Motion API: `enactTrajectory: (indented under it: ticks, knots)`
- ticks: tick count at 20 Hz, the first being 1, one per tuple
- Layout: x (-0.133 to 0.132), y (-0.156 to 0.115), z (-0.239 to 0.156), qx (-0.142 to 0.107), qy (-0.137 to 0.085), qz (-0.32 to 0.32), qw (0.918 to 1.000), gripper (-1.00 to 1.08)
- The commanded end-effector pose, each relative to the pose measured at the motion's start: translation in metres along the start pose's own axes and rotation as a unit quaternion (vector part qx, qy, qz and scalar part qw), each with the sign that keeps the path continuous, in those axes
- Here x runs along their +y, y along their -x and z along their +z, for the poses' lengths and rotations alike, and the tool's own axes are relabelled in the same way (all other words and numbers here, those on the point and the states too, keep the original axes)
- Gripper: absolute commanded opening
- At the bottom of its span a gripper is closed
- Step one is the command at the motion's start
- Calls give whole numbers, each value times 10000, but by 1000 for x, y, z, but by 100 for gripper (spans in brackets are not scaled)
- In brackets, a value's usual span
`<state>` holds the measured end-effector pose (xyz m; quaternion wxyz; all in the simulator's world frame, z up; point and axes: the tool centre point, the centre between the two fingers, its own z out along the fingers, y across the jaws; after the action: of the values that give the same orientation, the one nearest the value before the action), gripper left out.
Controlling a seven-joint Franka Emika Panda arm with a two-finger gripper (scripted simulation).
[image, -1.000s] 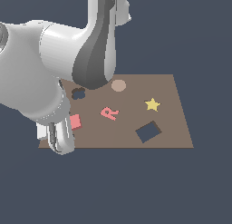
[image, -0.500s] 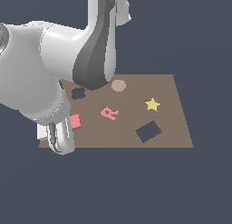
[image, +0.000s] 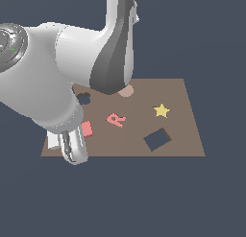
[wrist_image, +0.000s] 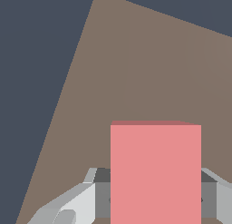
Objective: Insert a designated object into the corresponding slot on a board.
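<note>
Gripper (wrist_image: 155,201) clamps the flat, plain salmon-red block (wrist_image: 155,173) over the brown board (wrist_image: 136,73).

You have the flat salmon-red rectangular block (image: 87,129) near the brown board's (image: 187,130) edge on the exterior view's left, partly hidden behind the arm. The dark navy rectangular slot (image: 157,139) sits askew, well apart from it, empty.
</note>
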<state>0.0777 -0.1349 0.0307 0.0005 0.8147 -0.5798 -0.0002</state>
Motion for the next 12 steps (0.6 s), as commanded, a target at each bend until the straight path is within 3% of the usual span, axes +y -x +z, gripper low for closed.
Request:
enactTrajectory:
  ticks: [1, 12]
  knots:
    - [-10, 18, -1, -2, -6, -73, 10000, -100]
    - [-70, 156, -7, -1, -2, -545, 9985, -100]
